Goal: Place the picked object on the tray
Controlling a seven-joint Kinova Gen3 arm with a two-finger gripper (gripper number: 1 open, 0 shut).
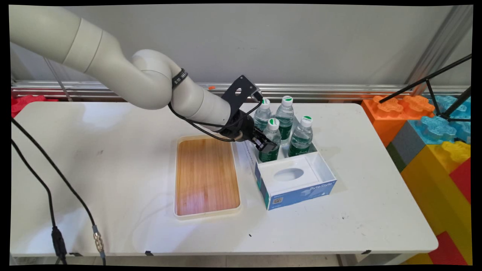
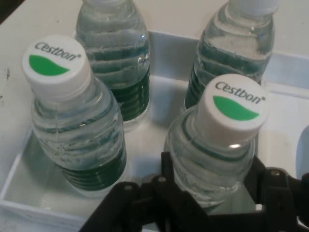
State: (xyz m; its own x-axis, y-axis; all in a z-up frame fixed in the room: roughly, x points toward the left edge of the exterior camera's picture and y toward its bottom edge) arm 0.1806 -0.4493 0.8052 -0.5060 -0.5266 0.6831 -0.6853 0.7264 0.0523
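Observation:
Four Cestbon water bottles with white caps and green labels stand in the back half of a white and blue box. My gripper reaches in from the left and is shut on the near-left water bottle, low on its body. In the hand view this water bottle fills the gap of the gripper, with both fingers against its sides. The other bottles stand close around it inside the box.
A wooden tray with a white rim lies left of the box. The box's front half holds a white insert with an oval hole. Large coloured toy blocks and a black tripod stand past the table's right edge. Black cables hang at the left.

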